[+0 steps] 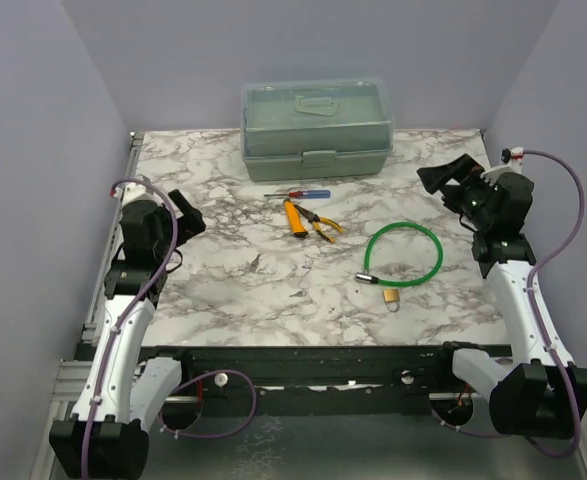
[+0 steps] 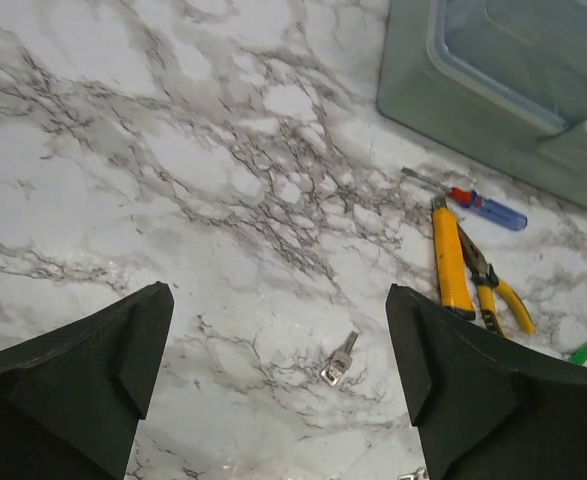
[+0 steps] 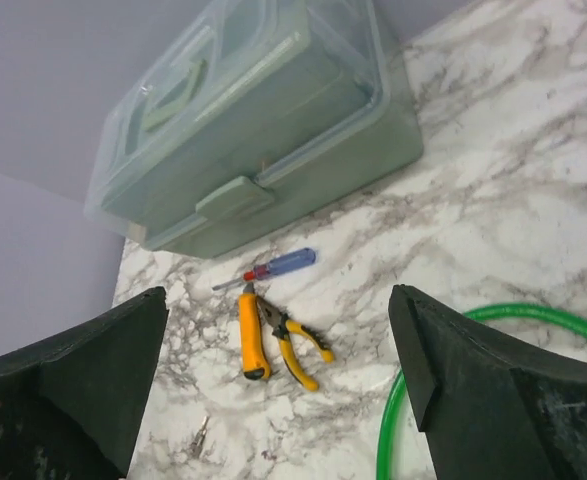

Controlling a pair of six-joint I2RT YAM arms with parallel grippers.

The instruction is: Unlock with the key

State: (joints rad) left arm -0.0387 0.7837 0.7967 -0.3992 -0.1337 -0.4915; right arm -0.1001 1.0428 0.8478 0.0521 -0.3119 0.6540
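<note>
The key (image 2: pixel 339 359) is a tiny silver piece lying flat on the marble table, between and a little beyond my left gripper's (image 2: pixel 276 340) open, empty fingers. It shows as a speck in the top view (image 1: pixel 295 294) and in the right wrist view (image 3: pixel 200 437). The brass padlock (image 1: pixel 391 296) lies right of the key, at the end of a green cable loop (image 1: pixel 405 252). My left gripper (image 1: pixel 188 215) hovers at the table's left side. My right gripper (image 1: pixel 443 178) is open and empty, raised at the right, far from the key.
A closed green-grey toolbox (image 1: pixel 316 128) stands at the back centre. A red-and-blue screwdriver (image 1: pixel 298 194) and yellow-handled pliers with a yellow knife (image 1: pixel 308 220) lie in front of it. Walls close in the left, right and back sides.
</note>
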